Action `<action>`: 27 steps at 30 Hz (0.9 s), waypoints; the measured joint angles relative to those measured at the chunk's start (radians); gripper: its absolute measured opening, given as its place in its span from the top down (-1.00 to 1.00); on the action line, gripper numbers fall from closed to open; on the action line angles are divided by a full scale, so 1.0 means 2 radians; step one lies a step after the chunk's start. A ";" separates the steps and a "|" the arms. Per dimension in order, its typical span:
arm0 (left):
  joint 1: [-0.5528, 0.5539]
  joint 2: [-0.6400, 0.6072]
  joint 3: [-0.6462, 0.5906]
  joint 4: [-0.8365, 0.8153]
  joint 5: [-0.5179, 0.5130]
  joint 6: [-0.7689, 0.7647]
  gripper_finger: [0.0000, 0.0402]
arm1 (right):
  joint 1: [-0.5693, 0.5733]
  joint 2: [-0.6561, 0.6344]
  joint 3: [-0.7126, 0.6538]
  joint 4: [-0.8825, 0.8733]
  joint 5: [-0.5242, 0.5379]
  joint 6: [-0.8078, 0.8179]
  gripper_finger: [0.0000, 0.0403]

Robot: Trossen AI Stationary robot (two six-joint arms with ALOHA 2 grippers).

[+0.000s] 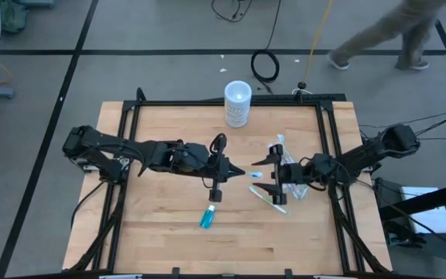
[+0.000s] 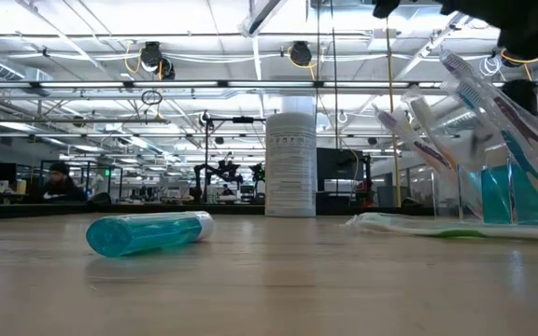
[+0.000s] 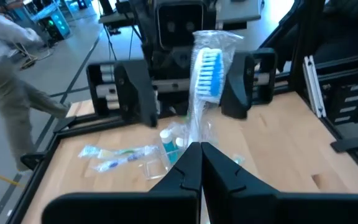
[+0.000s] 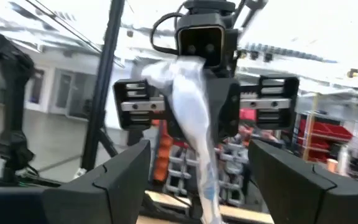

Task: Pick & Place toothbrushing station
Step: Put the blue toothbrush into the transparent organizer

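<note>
Left claw (image 3: 201,163) clamps a wrapped toothbrush (image 3: 207,68) upright, facing the right claw (image 4: 199,180), spread apart.

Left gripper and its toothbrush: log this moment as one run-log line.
left gripper: shut on wrapped toothbrush | right gripper: open, facing it | teal tube: lying on table

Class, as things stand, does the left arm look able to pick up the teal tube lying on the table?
Probably not yet: the left gripper is shut on a wrapped toothbrush. The teal tube lies unobstructed nearby.
</note>
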 joint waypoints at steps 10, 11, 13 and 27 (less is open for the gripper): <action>0.000 0.000 0.000 0.001 0.000 -0.003 1.00 | -0.022 0.063 0.040 0.028 -0.029 0.010 -0.10; 0.000 0.000 0.000 0.001 0.000 -0.003 1.00 | -0.022 0.065 0.042 0.027 -0.030 0.010 -0.06; 0.000 0.000 0.000 -0.002 0.000 -0.003 1.00 | -0.021 0.068 0.045 0.028 -0.030 0.009 0.06; -0.001 0.000 0.000 -0.011 -0.001 -0.004 0.98 | -0.021 0.065 0.045 0.022 -0.030 -0.005 0.75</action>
